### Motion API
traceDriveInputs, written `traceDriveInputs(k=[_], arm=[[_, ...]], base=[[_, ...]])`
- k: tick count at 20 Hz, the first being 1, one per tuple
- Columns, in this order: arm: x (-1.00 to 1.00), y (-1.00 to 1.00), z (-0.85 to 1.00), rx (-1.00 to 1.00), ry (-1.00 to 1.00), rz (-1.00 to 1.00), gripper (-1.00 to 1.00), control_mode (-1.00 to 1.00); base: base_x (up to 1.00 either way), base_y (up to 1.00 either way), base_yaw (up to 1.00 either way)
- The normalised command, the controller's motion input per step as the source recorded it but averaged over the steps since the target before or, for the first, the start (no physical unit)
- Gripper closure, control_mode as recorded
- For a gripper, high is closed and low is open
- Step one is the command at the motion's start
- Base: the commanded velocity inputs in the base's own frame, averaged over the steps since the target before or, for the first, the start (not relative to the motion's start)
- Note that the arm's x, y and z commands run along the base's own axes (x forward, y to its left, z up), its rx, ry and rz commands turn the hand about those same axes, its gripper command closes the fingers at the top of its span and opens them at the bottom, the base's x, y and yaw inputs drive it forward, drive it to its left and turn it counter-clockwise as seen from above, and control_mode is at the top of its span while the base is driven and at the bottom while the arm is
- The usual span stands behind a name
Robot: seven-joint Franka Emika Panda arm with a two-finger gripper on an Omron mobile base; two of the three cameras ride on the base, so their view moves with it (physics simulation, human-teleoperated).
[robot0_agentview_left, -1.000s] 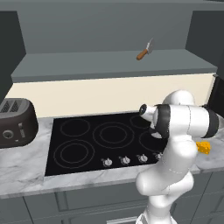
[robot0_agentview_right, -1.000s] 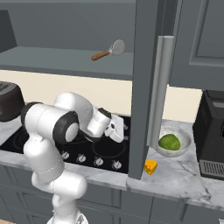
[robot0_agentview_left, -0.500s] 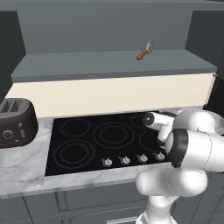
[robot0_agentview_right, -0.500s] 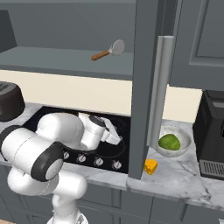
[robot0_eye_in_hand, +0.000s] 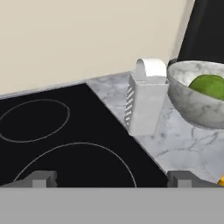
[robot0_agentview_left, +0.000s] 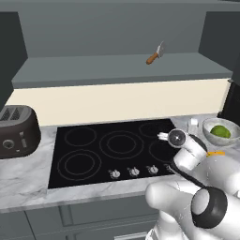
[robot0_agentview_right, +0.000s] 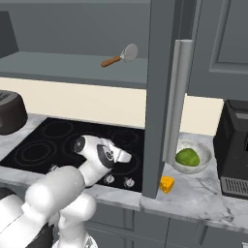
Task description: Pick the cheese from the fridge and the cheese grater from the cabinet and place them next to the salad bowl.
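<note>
The silver cheese grater [robot0_eye_in_hand: 146,98] stands upright on the marble counter, right beside the salad bowl [robot0_eye_in_hand: 199,98], which holds green salad. In the left base view the cheese grater [robot0_agentview_left: 193,124] is just left of the salad bowl [robot0_agentview_left: 219,132]. The cheese [robot0_agentview_right: 167,184], a small orange wedge, lies on the counter in front of the salad bowl [robot0_agentview_right: 191,156]. My gripper [robot0_eye_in_hand: 113,179] is open and holds nothing; it hangs low over the stove's right edge and points at the grater from a short way off. The cabinet shelf [robot0_agentview_left: 122,70] stretches above. The fridge is out of view.
A black stove [robot0_agentview_left: 112,150] fills the middle of the counter, with a toaster [robot0_agentview_left: 16,131] to its left. A brown-handled utensil [robot0_agentview_left: 155,53] lies on the shelf. An open cabinet door [robot0_agentview_right: 162,97] hangs above the counter near the bowl. A dark coffee machine [robot0_agentview_right: 235,145] stands at the right.
The arm has folded down from an upright pose and its hand has dropped low towards the counter on the right. The jaws have stayed open. Nothing on the counter has moved.
</note>
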Motion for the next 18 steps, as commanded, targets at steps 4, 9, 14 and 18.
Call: traceDriveInputs(k=[4, 9, 14, 18], arm=[[-0.13, 0.35, 0.67, 0.00, 0.26, 0.37, -1.00, -1.00], [-0.14, 0.34, 0.64, 0.00, 0.29, 0.34, -1.00, -1.00], [-0.37, 0.36, 0.46, 0.00, 0.27, 0.29, -1.00, -1.00], [-0.50, 0.32, 0.33, 0.01, 0.24, 0.21, -1.00, -1.00]], base=[[0.00, 0.00, 0.00], [0.00, 0.00, 0.00], [0.00, 0.00, 0.00], [0.00, 0.00, 0.00]])
